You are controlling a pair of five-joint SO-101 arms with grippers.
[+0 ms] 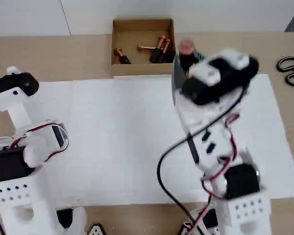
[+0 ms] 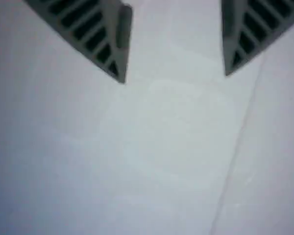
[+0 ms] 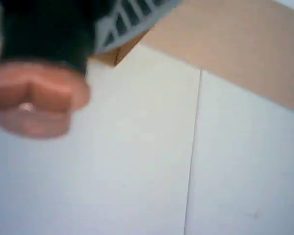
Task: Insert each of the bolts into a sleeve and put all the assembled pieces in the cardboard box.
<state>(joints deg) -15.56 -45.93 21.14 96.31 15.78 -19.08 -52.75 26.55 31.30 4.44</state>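
My right gripper point(image 1: 183, 62) is shut on an assembled piece point(image 1: 186, 51), a black sleeve with a copper bolt head showing at its end. It hovers just beside the front right corner of the cardboard box point(image 1: 142, 72). In the right wrist view the held piece point(image 3: 36, 93) is close up, with a grey ribbed finger point(image 3: 132, 17) and the box corner point(image 3: 118, 54) behind it. Several assembled pieces point(image 1: 159, 49) lie inside the box, one apart from the others point(image 1: 121, 56). My left gripper point(image 2: 174, 78) stands open over white paper, nothing between its fingers.
A white paper sheet point(image 1: 122, 137) covers the middle of the wooden table. Black scissors point(image 1: 291, 68) lie at the far right edge. The left arm point(image 1: 29, 147) sits folded at the left side, far from the box.
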